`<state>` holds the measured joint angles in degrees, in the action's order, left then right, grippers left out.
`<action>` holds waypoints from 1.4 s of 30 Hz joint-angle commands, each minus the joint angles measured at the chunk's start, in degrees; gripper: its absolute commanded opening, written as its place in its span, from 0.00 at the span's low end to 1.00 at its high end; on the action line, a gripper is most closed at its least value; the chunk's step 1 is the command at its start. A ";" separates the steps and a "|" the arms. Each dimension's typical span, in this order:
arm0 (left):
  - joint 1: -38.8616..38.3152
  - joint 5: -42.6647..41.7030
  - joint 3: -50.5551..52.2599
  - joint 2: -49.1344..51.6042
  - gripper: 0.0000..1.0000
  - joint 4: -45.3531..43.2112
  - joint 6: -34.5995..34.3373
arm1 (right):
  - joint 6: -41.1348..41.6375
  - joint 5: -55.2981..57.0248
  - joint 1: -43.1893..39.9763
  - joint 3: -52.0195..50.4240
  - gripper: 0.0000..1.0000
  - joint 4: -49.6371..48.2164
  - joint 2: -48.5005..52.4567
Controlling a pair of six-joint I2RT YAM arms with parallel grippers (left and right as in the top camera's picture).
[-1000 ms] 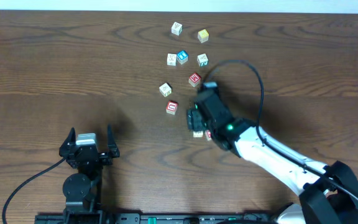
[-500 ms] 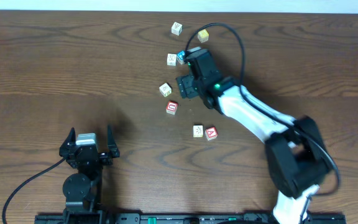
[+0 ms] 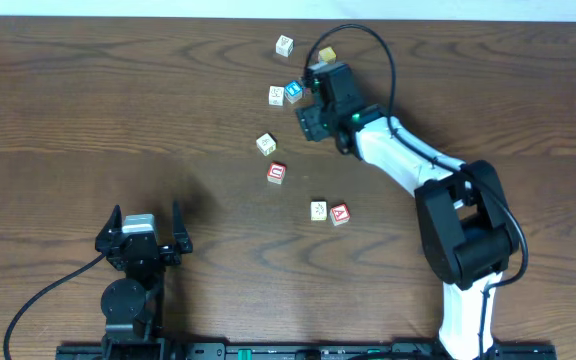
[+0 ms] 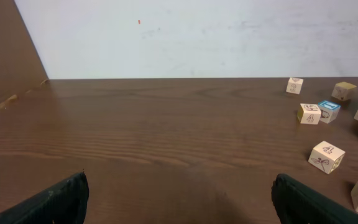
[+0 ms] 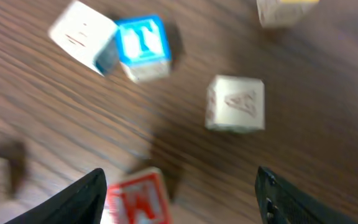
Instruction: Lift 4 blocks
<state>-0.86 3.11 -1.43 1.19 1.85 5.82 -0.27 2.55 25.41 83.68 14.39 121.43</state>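
Note:
Two red blocks show from above, one (image 3: 276, 172) mid-table and one (image 3: 339, 214) touching a pale cream block (image 3: 318, 210). My right gripper (image 3: 313, 118) hovers over the back cluster and hides a third red block there. In the right wrist view that red block (image 5: 138, 196) lies between the open jaws of the right gripper (image 5: 179, 199), close to the left finger (image 5: 79, 199); it is blurred. My left gripper (image 3: 146, 235) rests open near the front edge, far from all blocks, and the left gripper (image 4: 179, 199) has bare table between its fingers.
Other cubes surround the right gripper: a blue cube (image 3: 293, 92), a cream cube (image 3: 276, 95), a yellow cube (image 3: 326, 57), a cream cube (image 3: 284, 45) at the back and another (image 3: 266, 144). A faintly marked cream cube (image 5: 235, 102) sits ahead of the right jaws.
My right arm has swung from the cream and red pair at the front up to the back cluster. Its jaws have narrowed a little. The left arm is unchanged.

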 commanded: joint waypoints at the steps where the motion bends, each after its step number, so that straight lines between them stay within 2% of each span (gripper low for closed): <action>1: -0.09 0.31 1.20 -0.15 0.94 2.12 -0.09 | -2.62 -2.23 -0.52 0.81 0.72 0.59 1.55; 11: -0.09 0.31 1.20 -0.15 0.94 2.12 -0.09 | -2.62 -3.69 0.57 0.81 0.66 1.99 2.49; 20: -0.09 0.31 1.20 -0.15 0.94 2.12 -0.09 | -3.67 -3.50 1.20 2.47 0.71 2.62 2.56; 26: -0.09 0.31 1.20 -0.15 0.94 2.12 -0.09 | -3.67 -3.50 1.33 7.06 0.72 6.67 2.56; 31: -0.09 0.31 1.20 -0.15 0.94 2.12 -0.09 | -3.67 -3.50 1.42 10.21 0.72 9.84 2.56; 37: -0.09 0.31 1.20 -0.15 0.94 2.14 -0.09 | -3.67 -6.56 2.08 10.27 0.66 12.94 2.58; 42: -0.09 0.31 1.20 -0.15 0.94 2.12 -0.09 | -5.20 -6.71 3.21 10.27 0.66 14.40 2.58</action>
<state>-0.86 3.11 -1.43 1.19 1.83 5.82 -3.90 -2.83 27.42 93.19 28.27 123.26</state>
